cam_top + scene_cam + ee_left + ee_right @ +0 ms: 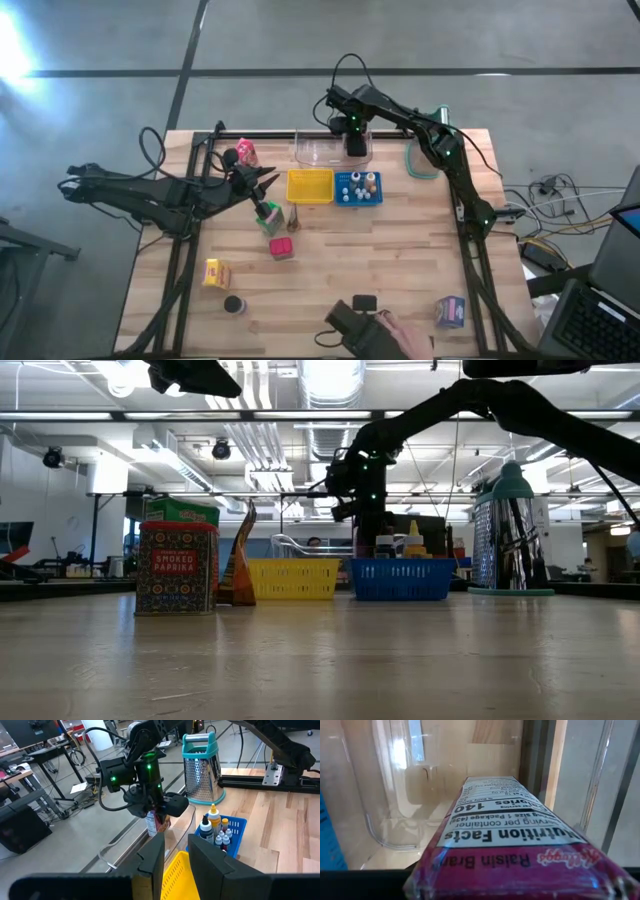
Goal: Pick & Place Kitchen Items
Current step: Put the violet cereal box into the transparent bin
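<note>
Meanwhile our right claw (pixel 355 140), part open, is down at the Raisin Bran carton (pixel 510 840) in the clear bin (pixel 318 152), while paprika tin (pixel 283 248), yellow carton (pixel 217 272) and dark disc (pixel 234 304) wait on the worktop (pixel 400 260), left claw (pixel 268 182) together
</note>
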Motion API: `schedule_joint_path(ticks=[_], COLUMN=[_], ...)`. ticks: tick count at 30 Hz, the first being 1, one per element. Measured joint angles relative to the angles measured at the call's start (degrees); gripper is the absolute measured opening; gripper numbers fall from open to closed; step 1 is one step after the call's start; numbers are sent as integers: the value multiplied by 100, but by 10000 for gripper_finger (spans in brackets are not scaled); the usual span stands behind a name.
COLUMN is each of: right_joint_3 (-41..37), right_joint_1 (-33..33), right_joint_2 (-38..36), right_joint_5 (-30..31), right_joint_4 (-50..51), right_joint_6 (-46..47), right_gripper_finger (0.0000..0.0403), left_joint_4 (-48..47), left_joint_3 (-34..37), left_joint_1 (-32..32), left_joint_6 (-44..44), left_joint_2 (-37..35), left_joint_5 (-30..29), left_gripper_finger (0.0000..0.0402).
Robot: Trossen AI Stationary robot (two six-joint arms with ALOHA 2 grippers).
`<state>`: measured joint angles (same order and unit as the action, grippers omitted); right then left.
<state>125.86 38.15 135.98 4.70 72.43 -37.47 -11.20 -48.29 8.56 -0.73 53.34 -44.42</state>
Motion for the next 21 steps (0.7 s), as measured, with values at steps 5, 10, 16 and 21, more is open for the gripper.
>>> schedule_joint_path(ticks=[5,10,16,21], right_joint_3=[0,0,0,4], right_joint_1=[-2,-2,-24,-55], right_joint_2=[0,0,-49,-186], right_joint_5=[1,1,1,187], right_joint_4=[-9,16,31,51], right_joint_6=[16,0,-2,20], right_gripper_finger=[181,206,215,210], left_joint_4=[0,0,-2,-4], left_joint_3=[0,0,0,0], left_joint_1=[0,0,0,0], left_joint_6=[2,2,4,7], left_joint_2=[0,0,0,0], left_joint_5=[0,0,0,0], left_gripper_finger=[92,92,92,92])
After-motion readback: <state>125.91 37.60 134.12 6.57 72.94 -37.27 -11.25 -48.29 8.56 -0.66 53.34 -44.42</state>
